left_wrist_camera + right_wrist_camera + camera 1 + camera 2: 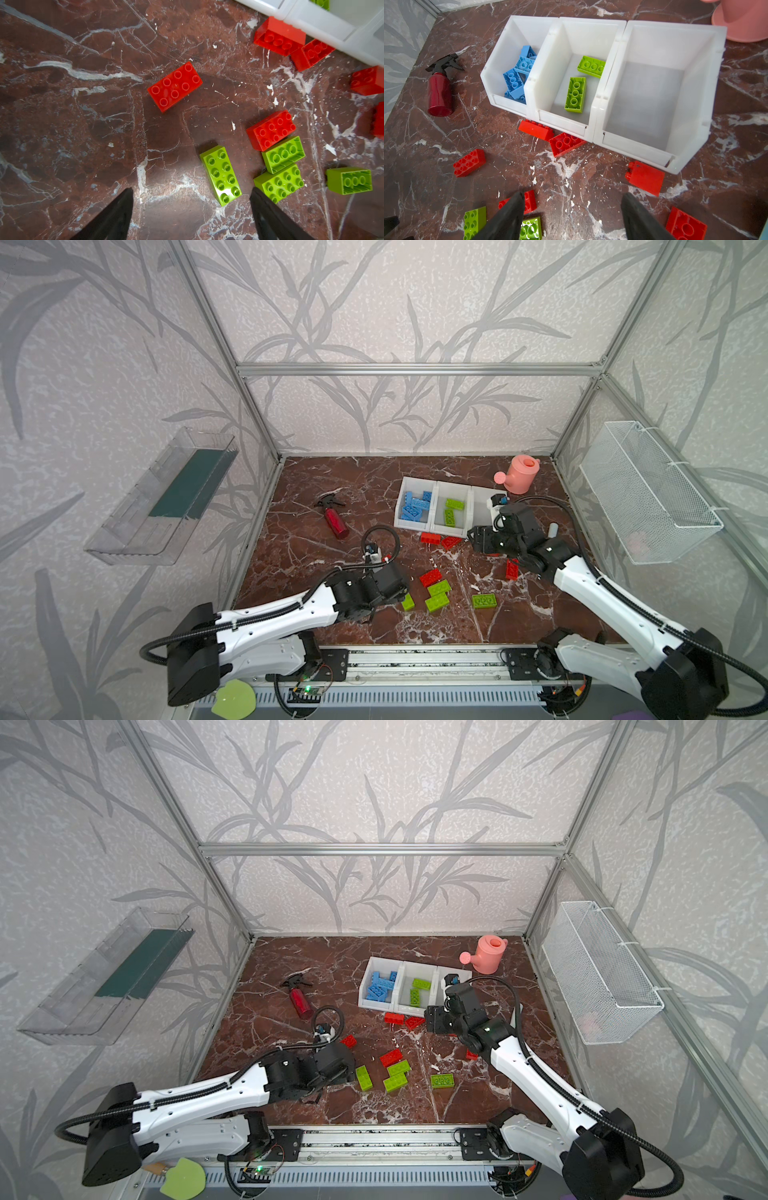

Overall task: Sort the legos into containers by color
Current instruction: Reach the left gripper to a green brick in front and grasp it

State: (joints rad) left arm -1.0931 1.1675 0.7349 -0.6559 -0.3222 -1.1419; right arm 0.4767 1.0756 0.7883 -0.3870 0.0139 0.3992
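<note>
The three joined white containers [562, 124] stand at the back right of the marble floor. The left one holds blue legos [515, 81], the middle one two green legos [575, 94], and the right one [654, 143] is empty. Red legos [430, 538] and green legos [437, 602] lie scattered in front. My left gripper [191, 190] hangs open over bare floor with a green lego [220, 174] just beside one finger. In front of the bins my right gripper [573, 194] is open with nothing between its fingers. Both top views show it [476, 536] by the right bin.
A red spray bottle [334, 518] lies left of the bins. A pink watering can [519, 475] stands by their back right corner. A white wire basket [648, 497] hangs on the right wall and a clear tray [166, 497] on the left wall.
</note>
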